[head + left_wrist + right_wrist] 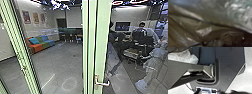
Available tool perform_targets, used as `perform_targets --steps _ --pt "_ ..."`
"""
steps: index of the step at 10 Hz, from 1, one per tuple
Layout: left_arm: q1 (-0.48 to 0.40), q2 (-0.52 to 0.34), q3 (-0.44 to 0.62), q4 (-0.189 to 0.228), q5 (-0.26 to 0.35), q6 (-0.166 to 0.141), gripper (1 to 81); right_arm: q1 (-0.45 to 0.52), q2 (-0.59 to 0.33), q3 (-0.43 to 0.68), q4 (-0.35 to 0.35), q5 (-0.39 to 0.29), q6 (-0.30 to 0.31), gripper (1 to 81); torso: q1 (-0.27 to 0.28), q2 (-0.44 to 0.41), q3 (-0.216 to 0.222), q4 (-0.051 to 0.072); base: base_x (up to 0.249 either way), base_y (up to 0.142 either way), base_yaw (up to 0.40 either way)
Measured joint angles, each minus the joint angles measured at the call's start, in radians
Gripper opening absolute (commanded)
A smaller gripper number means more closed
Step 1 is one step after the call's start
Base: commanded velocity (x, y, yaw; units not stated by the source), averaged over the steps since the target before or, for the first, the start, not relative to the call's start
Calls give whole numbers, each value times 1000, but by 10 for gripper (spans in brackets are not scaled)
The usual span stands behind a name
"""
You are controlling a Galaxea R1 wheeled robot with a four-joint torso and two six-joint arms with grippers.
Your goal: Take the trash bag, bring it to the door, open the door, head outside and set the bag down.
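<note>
In the head view, a pale green door frame (101, 37) stands upright near the middle, with a metal lever handle (102, 83) low on it. Glass panes lie on both sides. Through the pane on the left is a room with a grey floor (60, 65), a low sofa (41, 46) in orange, green and blue, and framed pictures (25, 17) on the wall above. On the right, a person (142, 25) shows small among reflections.

In the left wrist view, the trash bag (204, 31) is very close, its brownish plastic creased and shiny.

In the right wrist view, crumpled translucent plastic (191, 57) lies partly behind the robot's jointed bar.

I cannot tell how wide either gripper stands, or what it holds.
</note>
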Motion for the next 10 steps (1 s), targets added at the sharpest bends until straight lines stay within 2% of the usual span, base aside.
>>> perform_targets --steps 5,7,10 --pt "0 -90 129 -5 16 -1 10 -13 -196 347 0 40 0 811 0 0 0 0 0 0 0" --pt "2 -107 142 -41 25 -4 10 -18 -288 504 0 53 1 811 0 0 0 0 0 0 0" --pt "3 -112 147 -45 39 -4 10 -19 -453 761 0 74 1 811 0 0 0 0 0 0 0"
